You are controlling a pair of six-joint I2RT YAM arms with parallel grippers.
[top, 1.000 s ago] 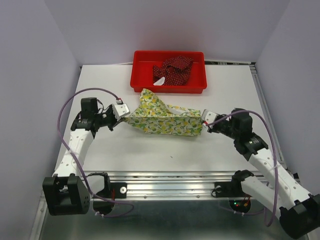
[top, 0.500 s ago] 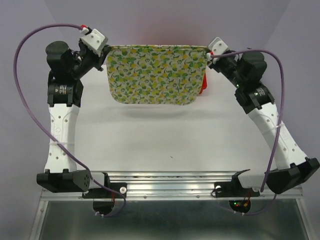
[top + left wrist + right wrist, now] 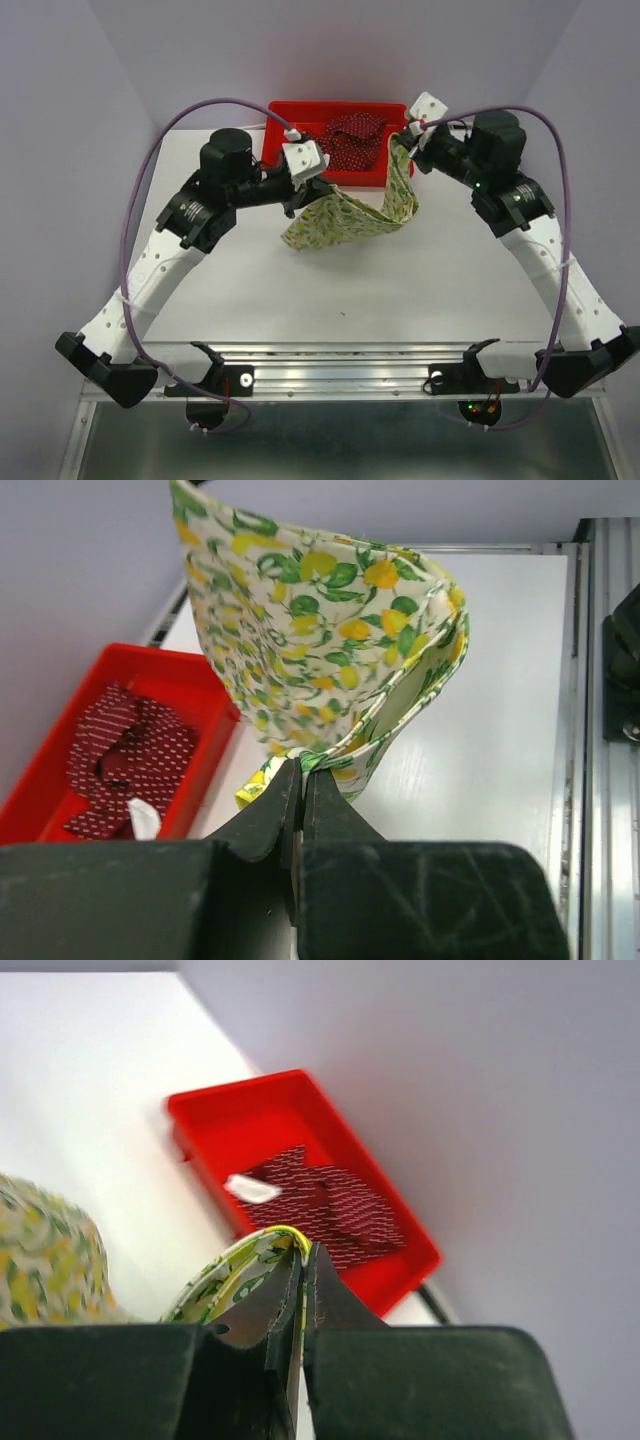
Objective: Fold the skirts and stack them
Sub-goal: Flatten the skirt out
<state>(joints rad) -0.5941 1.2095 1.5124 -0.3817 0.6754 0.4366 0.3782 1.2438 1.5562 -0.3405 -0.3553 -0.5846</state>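
Observation:
The cream lemon-print skirt (image 3: 350,213) hangs slack between both grippers above the table, its lower edge well above the surface. My left gripper (image 3: 312,188) is shut on one corner of it (image 3: 320,680). My right gripper (image 3: 403,137) is shut on the other corner, seen as a yellow-edged fold (image 3: 245,1265) in the right wrist view. The dark red dotted skirt (image 3: 347,140) lies crumpled in the red tray; it also shows in the left wrist view (image 3: 125,760) and the right wrist view (image 3: 325,1205).
The red plastic tray (image 3: 282,165) stands at the back centre of the white table (image 3: 400,290). Purple walls close the sides and back. A metal rail (image 3: 340,360) runs along the near edge.
Both grippers have come up and inward from the low, stretched hold. The lemon skirt, spread taut half a second ago, now sags folded between them in front of the tray.

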